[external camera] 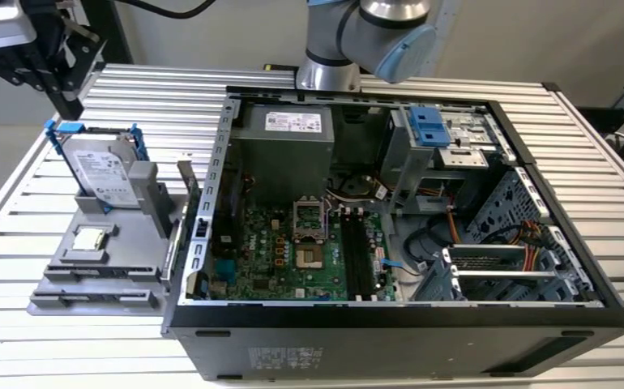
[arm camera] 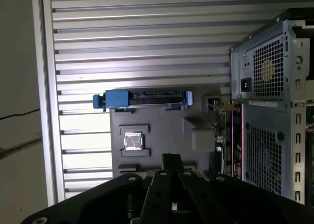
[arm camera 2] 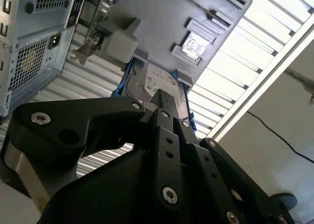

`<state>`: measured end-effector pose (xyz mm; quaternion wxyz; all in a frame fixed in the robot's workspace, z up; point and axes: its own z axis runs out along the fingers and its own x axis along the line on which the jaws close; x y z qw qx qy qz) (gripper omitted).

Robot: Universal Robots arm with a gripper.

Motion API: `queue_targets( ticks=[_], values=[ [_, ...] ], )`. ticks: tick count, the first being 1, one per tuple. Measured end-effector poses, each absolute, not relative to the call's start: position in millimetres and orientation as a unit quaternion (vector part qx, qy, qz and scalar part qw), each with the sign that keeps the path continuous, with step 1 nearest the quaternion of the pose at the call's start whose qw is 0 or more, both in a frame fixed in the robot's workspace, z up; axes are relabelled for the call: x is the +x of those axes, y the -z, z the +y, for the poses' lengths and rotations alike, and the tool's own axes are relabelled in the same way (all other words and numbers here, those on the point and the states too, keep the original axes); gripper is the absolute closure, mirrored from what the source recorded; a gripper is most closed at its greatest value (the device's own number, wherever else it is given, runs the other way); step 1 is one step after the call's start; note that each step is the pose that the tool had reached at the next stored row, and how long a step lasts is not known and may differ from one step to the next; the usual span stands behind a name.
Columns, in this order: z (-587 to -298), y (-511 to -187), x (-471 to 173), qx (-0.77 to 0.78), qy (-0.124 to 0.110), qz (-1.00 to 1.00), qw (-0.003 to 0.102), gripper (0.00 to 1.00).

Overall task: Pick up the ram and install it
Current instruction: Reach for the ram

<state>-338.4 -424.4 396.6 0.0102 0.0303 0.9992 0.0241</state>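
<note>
Bench: a slatted metal bench carried everything.
Computer case: the case lay open on its side, nearest in the exterior view. Long black memory slots ran along its green circuit board.
Grey holder: the holder sat just beside the case, on the exterior view's left.
Chip: a small silver square lay flat in a recess of the holder.
Ram: the ram stood on edge in slotted grey supports at the holder's near end.
Hard drive: the drive stood upright in a blue bracket at the holder's far end.
Gripper: the gripper hung above the hard drive, apart from the ram. Its jaws were closed together, holding nothing.
Arm: the arm rose behind the case.
</note>
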Motion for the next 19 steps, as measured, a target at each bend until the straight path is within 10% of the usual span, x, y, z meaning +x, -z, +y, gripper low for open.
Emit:
queue_targets(
  ticks=[19],
  values=[
    [-432.8,-396.6,-339.9,0.030,-0.024,0.999,0.010,1.00]
  ],
)
